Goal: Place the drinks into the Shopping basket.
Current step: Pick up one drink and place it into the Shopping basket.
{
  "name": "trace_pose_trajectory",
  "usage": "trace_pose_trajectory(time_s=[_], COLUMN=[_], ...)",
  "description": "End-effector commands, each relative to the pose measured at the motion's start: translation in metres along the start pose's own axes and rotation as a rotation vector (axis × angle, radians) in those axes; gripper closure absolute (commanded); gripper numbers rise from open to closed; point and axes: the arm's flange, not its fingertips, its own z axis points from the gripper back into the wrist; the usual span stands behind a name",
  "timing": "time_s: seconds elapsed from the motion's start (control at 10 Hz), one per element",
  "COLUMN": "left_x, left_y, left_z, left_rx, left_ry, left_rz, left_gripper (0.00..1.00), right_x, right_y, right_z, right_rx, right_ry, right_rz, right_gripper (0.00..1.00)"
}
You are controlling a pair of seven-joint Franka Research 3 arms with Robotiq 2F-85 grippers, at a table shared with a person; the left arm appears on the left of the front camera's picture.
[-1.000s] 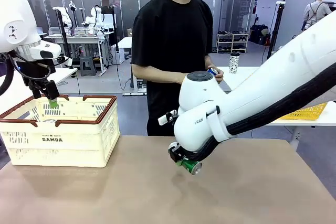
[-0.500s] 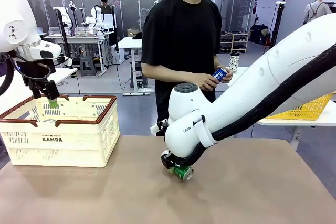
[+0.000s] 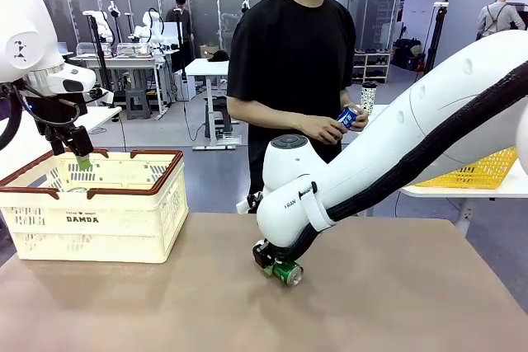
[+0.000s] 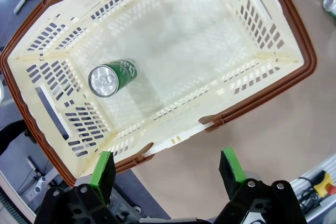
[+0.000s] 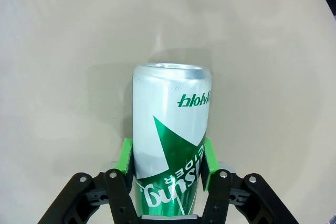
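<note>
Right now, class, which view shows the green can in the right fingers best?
Right wrist view: the green can is close, lettering legible, fingers against both sides. Front view shows it small, on its side under the right arm. Left wrist view: perhaps a silvery disc at the edge.

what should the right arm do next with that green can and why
Probably open the right fingers and leave the green can on the table: it lies sideways at the tabletop, far from the Shopping basket, which sits under the open left fingers.
</note>
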Motion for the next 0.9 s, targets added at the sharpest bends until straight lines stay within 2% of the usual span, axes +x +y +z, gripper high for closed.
trace_pose_trajectory(time_s=[0.0,0.1,0.2,0.3,0.4,0.5,0.8], left_x=[0.002,0.002,0.002,0.002,0.002,0.002,0.002], left_y=[0.001,0.001,0.001,0.001,0.001,0.001,0.001], left_z=[0.001,0.001,0.001,0.001,0.001,0.001,0.001], left_rx=[0.001,0.001,0.001,0.001,0.001,0.001,0.001], left_ry=[-0.002,-0.002,-0.002,-0.002,-0.002,-0.002,-0.002], left_rz=[0.017,0.017,0.017,0.017,0.017,0.017,0.017], left_gripper=[0.0,0.0,0.0,0.0,0.0,0.0,0.0], right_x=[0.004,0.003,0.002,0.002,0.002,0.0,-0.025], right_y=[-0.001,-0.003,-0.005,-0.005,-0.006,-0.006,-0.007], right_z=[-0.007,-0.004,0.004,0.011,0.023,0.034,0.089], right_rx=[-0.021,-0.034,-0.049,-0.069,-0.089,-0.104,-0.12], right_ry=[0.016,0.01,0.003,0.008,-0.011,-0.024,-0.001], right_rz=[-0.02,-0.011,0.0,0.004,0.028,0.048,0.073], right_gripper=[0.23,0.03,0.19,0.0,0.06,0.0,0.0])
